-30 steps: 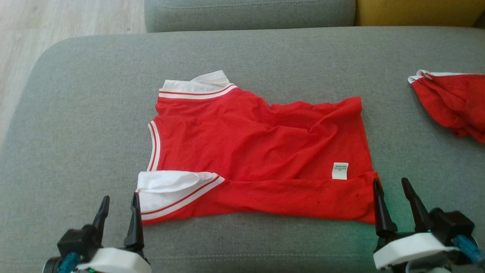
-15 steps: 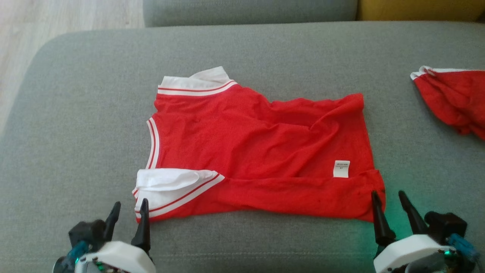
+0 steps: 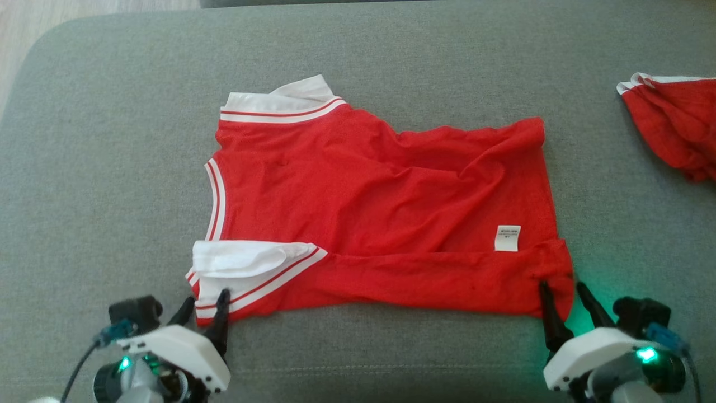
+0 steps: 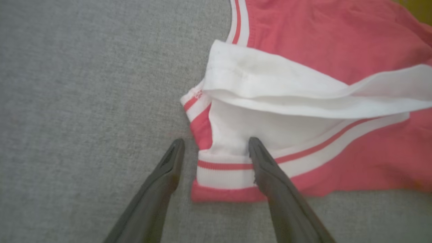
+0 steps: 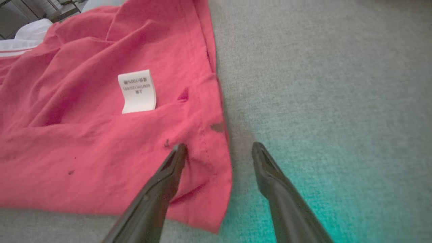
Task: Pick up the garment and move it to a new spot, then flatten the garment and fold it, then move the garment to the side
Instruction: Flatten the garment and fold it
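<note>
Garment (image 3: 363, 201) on cushion (image 3: 112, 168), label (image 3: 507, 238) showing

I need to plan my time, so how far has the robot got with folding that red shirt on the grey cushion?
Done: red shirt lies spread on the cushion, near edge looks folded over. In hand: both jaws open, straddling its near corners. Remaining: more folds, then moving it aside.
</note>
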You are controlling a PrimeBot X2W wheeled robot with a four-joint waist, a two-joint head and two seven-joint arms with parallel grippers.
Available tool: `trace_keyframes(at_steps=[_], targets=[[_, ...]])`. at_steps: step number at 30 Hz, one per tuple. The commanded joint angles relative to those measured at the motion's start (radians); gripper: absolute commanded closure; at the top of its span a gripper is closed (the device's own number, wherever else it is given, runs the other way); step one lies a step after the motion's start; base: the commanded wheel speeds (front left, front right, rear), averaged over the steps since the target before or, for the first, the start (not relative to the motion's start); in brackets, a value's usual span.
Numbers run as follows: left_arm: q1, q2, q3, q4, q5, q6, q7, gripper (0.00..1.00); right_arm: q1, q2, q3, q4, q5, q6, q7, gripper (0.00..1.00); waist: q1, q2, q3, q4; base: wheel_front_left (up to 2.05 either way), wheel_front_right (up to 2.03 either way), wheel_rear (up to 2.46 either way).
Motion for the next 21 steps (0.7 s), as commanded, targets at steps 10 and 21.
trace_keyframes(at_steps=[10,21], targets=[[-0.054,0.010,0.001,0.031,-0.025,-0.044,0.017,1.00,-0.021,-0.009,0.035,-0.017,0.010,0.007,0.034,1.00,-0.0001,0.0000,-0.002,0.008,0.00,0.00,0.00],[0.026,0.035,0.005,-0.071,-0.029,-0.026,0.010,1.00,0.064,-0.009,0.007,-0.136,0.002,0.007,0.094,1.00,-0.0001,0.0000,-0.029,0.006,0.00,0.00,0.00]])
